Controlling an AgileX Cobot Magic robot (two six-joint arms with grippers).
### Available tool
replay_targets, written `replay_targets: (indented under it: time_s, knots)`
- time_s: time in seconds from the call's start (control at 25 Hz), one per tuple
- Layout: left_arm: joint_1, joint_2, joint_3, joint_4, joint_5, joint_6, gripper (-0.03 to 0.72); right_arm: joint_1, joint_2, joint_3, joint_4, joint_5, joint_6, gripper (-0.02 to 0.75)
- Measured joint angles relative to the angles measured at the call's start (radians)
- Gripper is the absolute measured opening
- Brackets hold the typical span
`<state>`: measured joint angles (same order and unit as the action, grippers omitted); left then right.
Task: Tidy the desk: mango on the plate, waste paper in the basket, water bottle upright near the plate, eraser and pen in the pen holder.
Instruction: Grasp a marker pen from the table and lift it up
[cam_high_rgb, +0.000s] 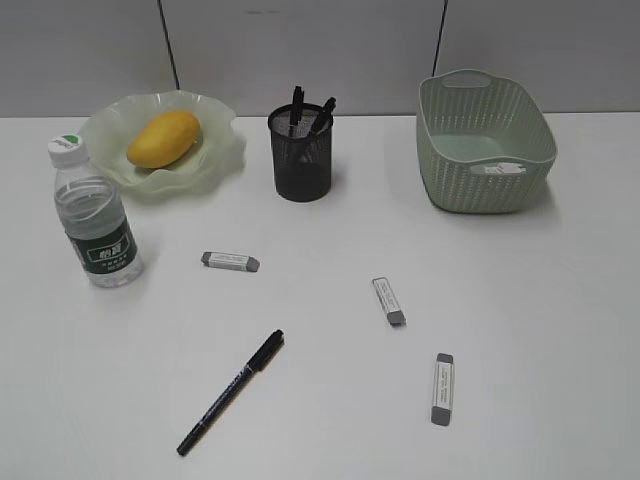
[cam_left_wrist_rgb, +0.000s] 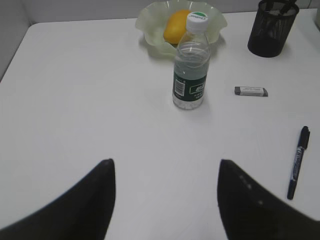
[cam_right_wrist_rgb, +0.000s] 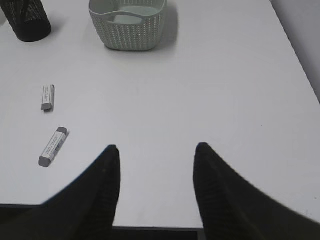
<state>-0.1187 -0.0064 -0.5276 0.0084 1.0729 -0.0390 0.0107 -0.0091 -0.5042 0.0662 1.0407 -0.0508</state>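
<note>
Three erasers and one pen (cam_high_rgb: 231, 392) remain loose on the desk (cam_high_rgb: 540, 330); your left gripper (cam_left_wrist_rgb: 165, 200), jaws apart and empty, sits nearer the pen, which lies diagonally toward the front edge.

yellow-orange mango (cam_high_rgb: 164, 138), pale green plate (cam_high_rgb: 215, 160), black mesh pen holder (cam_high_rgb: 301, 160)

Left end effector (cam_left_wrist_rgb: 165, 200) hovers with dark fingers spread apart, holding nothing, tips toward twelve o'clock. Right end effector (cam_right_wrist_rgb: 156, 190) likewise: fingers parted, empty, aimed toward twelve o'clock.
</note>
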Motion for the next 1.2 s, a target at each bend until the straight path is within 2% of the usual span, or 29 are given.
replay_targets:
  time_s: [0.68, 0.8, 1.0, 1.2]
  knots:
    - [0.008, -0.002, 0.001, 0.002, -0.003, 0.006, 0.49, -0.001, 0.0, 0.0, 0.001, 0.0, 0.0, 0.388]
    - [0.045, -0.002, 0.001, 0.002, -0.004, 0.006, 0.49, -0.001, 0.0, 0.0, 0.001, -0.001, 0.0, 0.388]
    - [0.147, -0.002, 0.001, 0.002, -0.004, 0.006, 0.489, -0.001, 0.0, 0.0, 0.001, 0.0, 0.0, 0.388]
    - [0.151, -0.002, 0.001, 0.004, -0.004, 0.006, 0.488, -0.001, 0.001, -0.005, 0.007, -0.001, 0.001, 0.387]
